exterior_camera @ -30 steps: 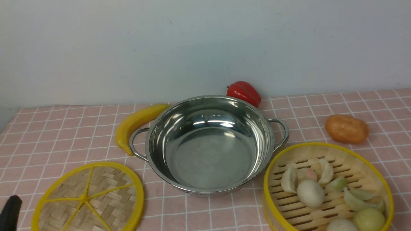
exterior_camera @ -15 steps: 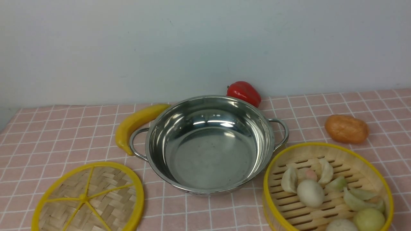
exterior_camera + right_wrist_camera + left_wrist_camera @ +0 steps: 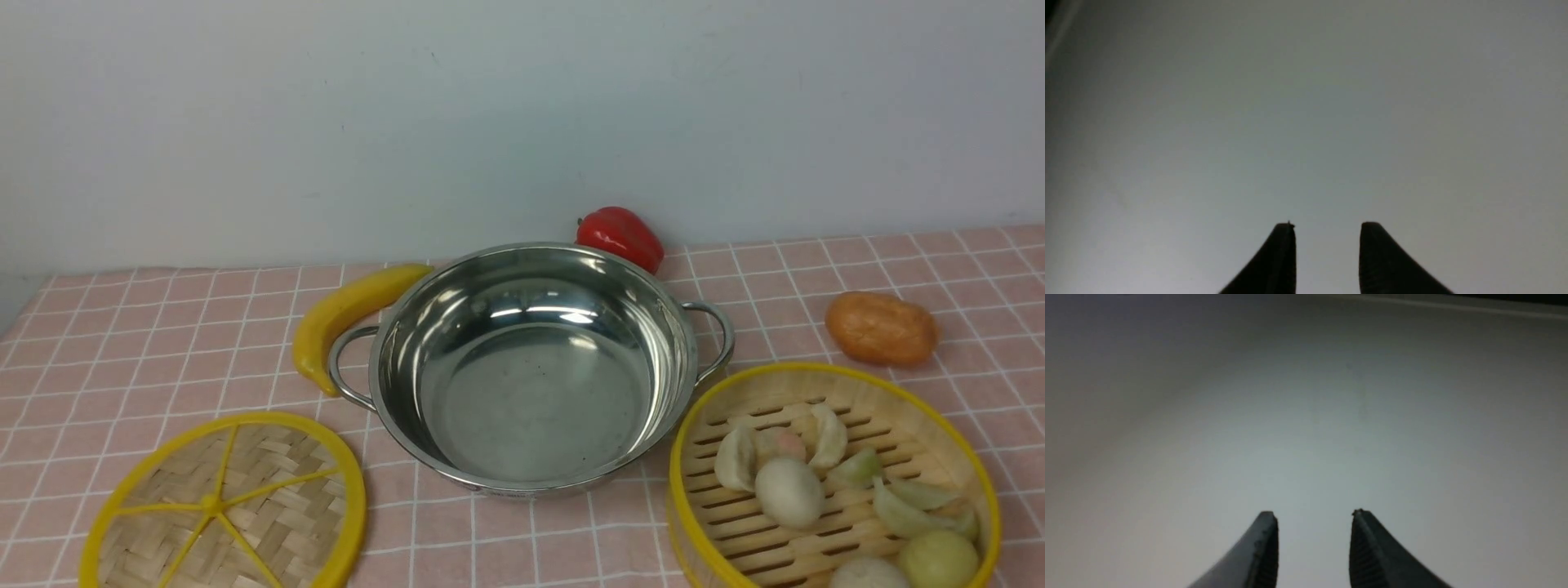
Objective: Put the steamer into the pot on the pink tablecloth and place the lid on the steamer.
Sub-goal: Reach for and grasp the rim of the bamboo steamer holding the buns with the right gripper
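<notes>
Both jaws parted, empty, facing wall (image 3: pixel 1306 416); steamer (image 3: pixel 784 390), lid (image 3: pixel 214 505) clear of them.

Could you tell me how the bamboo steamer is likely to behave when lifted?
The steamer probably stays stiff, given its bamboo wall and yellow rim. Being thin slatted bamboo, it likely feels light for its size. The loose buns and dumplings inside may roll if it tilts.
</notes>
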Controlling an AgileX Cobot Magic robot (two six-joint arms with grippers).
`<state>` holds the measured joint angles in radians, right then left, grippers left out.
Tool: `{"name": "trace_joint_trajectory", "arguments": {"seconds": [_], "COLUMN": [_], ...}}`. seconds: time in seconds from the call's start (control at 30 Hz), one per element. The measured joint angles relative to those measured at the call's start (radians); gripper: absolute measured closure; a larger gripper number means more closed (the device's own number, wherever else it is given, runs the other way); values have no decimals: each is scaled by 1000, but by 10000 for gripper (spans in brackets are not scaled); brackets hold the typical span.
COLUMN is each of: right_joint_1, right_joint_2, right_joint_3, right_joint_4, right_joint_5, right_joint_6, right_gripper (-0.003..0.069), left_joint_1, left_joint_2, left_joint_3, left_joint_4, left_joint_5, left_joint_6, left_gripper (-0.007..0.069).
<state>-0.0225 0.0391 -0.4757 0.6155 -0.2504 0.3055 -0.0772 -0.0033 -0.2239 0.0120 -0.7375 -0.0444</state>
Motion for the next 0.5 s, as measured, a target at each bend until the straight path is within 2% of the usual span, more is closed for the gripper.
{"name": "trace_joint_trajectory", "arguments": {"seconds": [0.03,0.07,0.13,0.27,0.47,0.5], "right_joint_1": [0,0,0,0,0,0], "right_joint_2": [4,35,81,223,443,451], "right_joint_3": [0,-72,-164,-344,-526,-534], "right_joint_4": [-17,-159,-316,-555,-616,-616], "right_joint_5": [-2,2,40,262,746,764], "right_joint_6": [0,0,0,16,23,23], "right_gripper": [419,419,419,419,419,419], "left_joint_1": [0,0,0,0,0,0], "left_joint_2": [0,2,26,112,285,292], "left_joint_3": [0,-93,-194,-361,-499,-502], "left_joint_4": [0,-1,-1,-1,1,1], "left_joint_5": [0,109,249,544,946,974], "left_joint_6": [0,0,1,13,82,82], "left_gripper": [382,382,382,382,382,382]}}
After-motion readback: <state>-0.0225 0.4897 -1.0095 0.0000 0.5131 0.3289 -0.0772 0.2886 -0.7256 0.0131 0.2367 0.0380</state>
